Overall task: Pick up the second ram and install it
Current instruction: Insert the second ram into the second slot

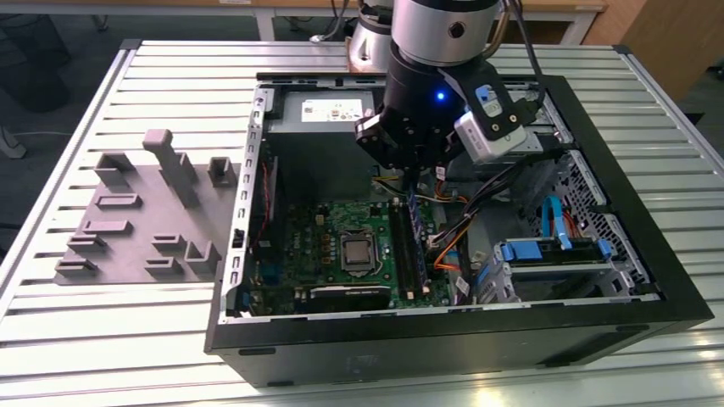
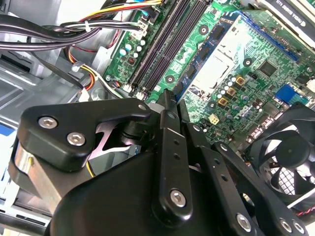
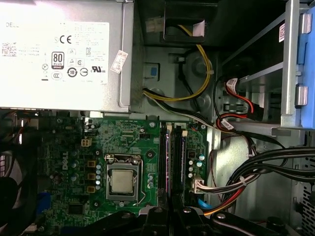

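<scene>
My gripper (image 1: 416,188) hangs inside the open computer case (image 1: 633,254), over the far end of the long black memory slots (image 1: 404,254). Its black fingers (image 2: 170,147) are drawn together. A thin dark stick, the second ram (image 1: 418,227), runs below them in line with the slots and is seen edge-on as a purplish line (image 3: 169,162) in the first wrist view. Whether it is seated in a slot or just above it I cannot tell. The slots (image 2: 160,44) lie right ahead of the fingertips (image 2: 168,98) on the green motherboard (image 3: 64,162).
The grey fixture tray (image 1: 136,220) lies on the slatted table at the exterior view's left. The processor socket (image 3: 120,181) sits beside the slots. The power supply (image 3: 59,54) is at the case's far end, with cable bundles (image 3: 246,172), a fan (image 2: 288,157) and a blue drive cage (image 1: 554,254) close by.
</scene>
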You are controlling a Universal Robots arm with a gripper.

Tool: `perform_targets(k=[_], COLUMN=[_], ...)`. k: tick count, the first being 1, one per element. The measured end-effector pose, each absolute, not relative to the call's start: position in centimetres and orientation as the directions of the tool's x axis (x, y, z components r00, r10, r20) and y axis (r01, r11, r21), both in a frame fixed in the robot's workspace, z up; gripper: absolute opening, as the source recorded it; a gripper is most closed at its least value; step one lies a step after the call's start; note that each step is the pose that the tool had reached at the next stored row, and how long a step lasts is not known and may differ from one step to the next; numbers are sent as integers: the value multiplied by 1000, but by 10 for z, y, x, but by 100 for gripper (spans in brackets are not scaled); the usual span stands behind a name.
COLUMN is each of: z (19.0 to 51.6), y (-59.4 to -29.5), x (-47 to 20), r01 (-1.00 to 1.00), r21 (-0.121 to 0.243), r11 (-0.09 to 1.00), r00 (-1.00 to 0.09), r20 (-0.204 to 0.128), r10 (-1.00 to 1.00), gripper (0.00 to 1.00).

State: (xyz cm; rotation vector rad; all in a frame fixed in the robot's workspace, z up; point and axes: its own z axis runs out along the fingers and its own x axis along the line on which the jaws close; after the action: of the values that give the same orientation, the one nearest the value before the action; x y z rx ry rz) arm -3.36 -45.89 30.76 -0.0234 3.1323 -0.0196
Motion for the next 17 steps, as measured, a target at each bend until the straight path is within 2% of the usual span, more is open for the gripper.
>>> perform_targets(k=[17], z=[301], y=[-459], x=[-33], r01=[-12], r21=[-11], r11=[1000], r00=[-1000], r20=[-5], r10=[-12], gripper=[14])
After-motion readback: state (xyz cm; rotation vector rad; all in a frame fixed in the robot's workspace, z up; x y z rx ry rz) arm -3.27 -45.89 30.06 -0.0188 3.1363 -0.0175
